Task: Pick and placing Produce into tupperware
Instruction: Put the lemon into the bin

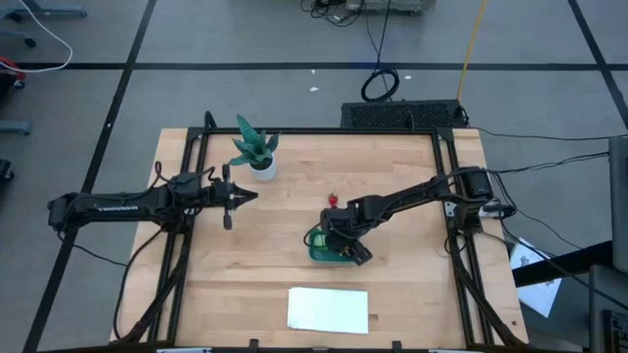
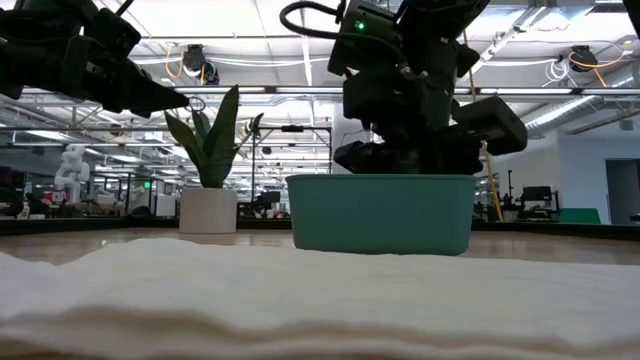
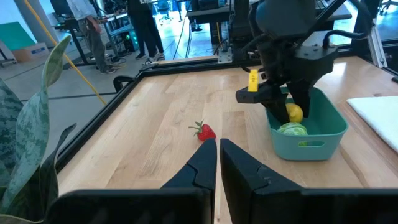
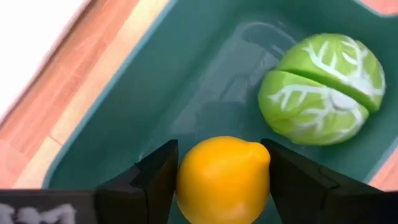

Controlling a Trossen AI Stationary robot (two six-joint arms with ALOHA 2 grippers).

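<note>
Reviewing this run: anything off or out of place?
Nothing damaged or spilled. The strawberry lies on the table outside the tupperware; the cabbage is inside, and the right pincer is part open around the lemon beside it.

Two dark arms, a yellow tag on the right gripper (image 3: 287, 102).

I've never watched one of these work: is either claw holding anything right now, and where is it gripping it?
Not yet: the right gripper is part open around the yellow lemon, in the teal container. The left gripper holds nothing.
</note>
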